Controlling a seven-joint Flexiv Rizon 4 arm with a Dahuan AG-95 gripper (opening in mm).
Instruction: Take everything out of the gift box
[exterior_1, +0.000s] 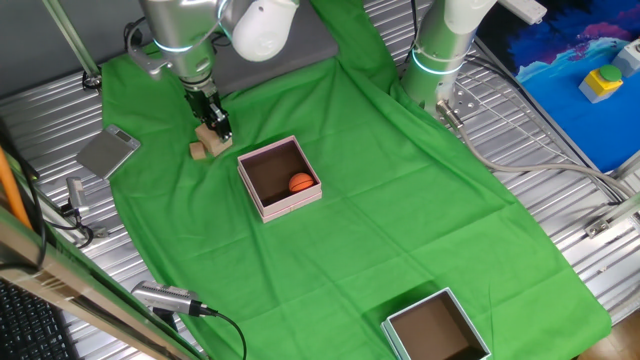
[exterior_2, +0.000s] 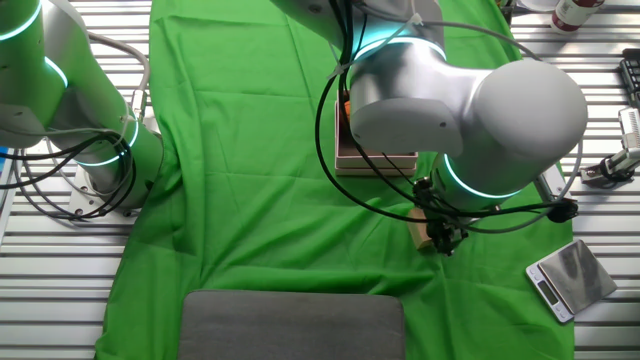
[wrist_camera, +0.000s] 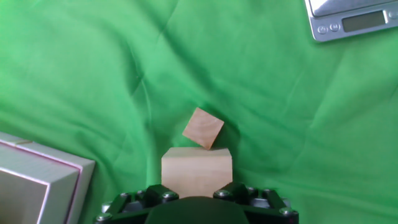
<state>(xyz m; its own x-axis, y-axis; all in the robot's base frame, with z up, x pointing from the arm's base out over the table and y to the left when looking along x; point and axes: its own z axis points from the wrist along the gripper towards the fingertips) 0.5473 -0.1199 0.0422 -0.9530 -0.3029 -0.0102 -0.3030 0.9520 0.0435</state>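
gripper (exterior_1: 218, 131): low over the cloth, left of the gift box; wooden cube sits right at its tips. Fingertips not resolvable in any view, so can't tell if it's clamped on the cube or let go.
wooden cube (wrist_camera: 196, 172): outside the box, on the green cloth (exterior_1: 400, 220); lower edge cut off by the gripper body in hand view.
small brown block (wrist_camera: 203, 128): just beyond the cube, tilted, corner toward it; touching or not, can't tell.
gift box (exterior_1: 281, 177): pink walls, dark inside; mostly hidden by the arm in the other fixed view.
orange ball (exterior_1: 301, 183): still in the box, near the right wall.
scale (wrist_camera: 350, 17): cut off at frame top.
teal-grey box (exterior_1: 437, 328): clipped by bottom edge.
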